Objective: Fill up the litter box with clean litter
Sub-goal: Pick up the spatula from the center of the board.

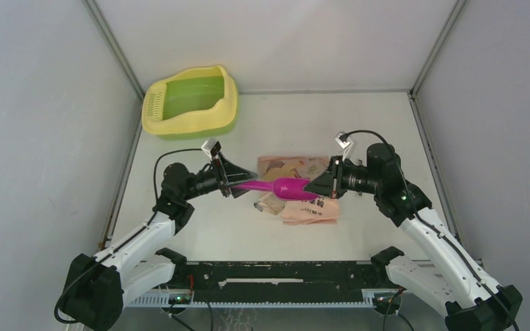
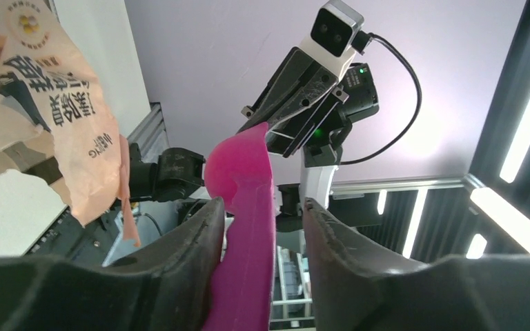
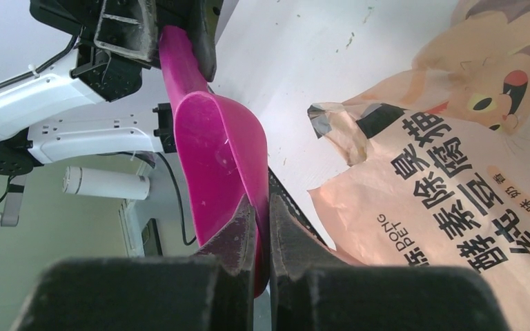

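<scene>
- Robotics lab test cell, not a home.
- White table (image 1: 200, 234) boxed in by plain grey panels (image 1: 34, 138) on metal frame posts (image 1: 114, 48).
- Left arm (image 1: 138, 238) and right arm (image 1: 435, 241) bolted at the table's near edge, with a camera (image 2: 335, 27) on the wrist.
- Strip lights (image 2: 524, 127) overhead.

Scoop (image 1: 286, 187) magenta; bag (image 1: 310, 210) pink-orange, dark print; litter box (image 1: 229, 103) yellow, green basin.

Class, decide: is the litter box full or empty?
Looks empty: the litter box shows a bare green basin from above; tiny granules might not show.
</scene>
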### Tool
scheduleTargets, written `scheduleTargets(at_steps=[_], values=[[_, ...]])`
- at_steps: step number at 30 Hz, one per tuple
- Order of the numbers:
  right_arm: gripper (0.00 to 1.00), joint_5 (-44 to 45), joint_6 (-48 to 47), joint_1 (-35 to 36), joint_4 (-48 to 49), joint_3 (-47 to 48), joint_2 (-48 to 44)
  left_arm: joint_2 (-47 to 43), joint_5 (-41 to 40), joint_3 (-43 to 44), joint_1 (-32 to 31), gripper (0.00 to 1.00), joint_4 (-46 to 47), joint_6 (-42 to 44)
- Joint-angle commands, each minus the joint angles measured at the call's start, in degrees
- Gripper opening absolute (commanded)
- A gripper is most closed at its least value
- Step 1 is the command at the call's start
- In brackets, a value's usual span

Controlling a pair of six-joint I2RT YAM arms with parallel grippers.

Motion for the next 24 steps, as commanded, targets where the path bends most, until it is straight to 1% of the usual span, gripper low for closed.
scheduleTargets(at_steps=[1, 2, 5, 11, 16, 18, 22, 24], values=[[0.00, 0.53, -0.39, -1.10, 1.32, 0.13, -0.60, -0.57, 1.56, -1.02, 0.24, 0.56, 1.66, 0.85], [0.00, 0.32, -0.53, -1.47, 1.22, 0.13, -0.61, -0.66, 1.54, -0.94, 0.19, 0.59, 0.95, 1.26], [0.00, -0.51, -0.90, -2.62, 0.89, 0.13, -0.61, -0.90, 1.69, -0.71, 0.23, 0.60, -0.14, 2.05], [0.00, -2.23, -1.07, -4.44, 0.83, 0.13, -0.63, -0.92, 2.15, -0.80, 0.21, 0.57, -0.92, 2.60], [0.00, -3.85, -1.07, -3.94, 1.22, 0.13, 0.06, -0.34, 2.06, -0.86, 0.24, 0.56, -0.96, 3.07], [0.00, -4.06, -1.18, -3.25, 1.32, 0.13, 0.24, -0.04, 2.09, -0.72, 0.26, 0.57, -0.92, 3.15], [0.00, -4.18, -1.48, -1.82, 1.44, 0.13, 0.10, 0.29, 2.07, -0.54, 0.21, 0.64, -0.96, 3.25], [0.00, -3.79, -1.58, -1.49, 1.12, 0.13, 0.13, 0.31, 2.11, -0.46, 0.21, 0.64, -0.96, 3.26]])
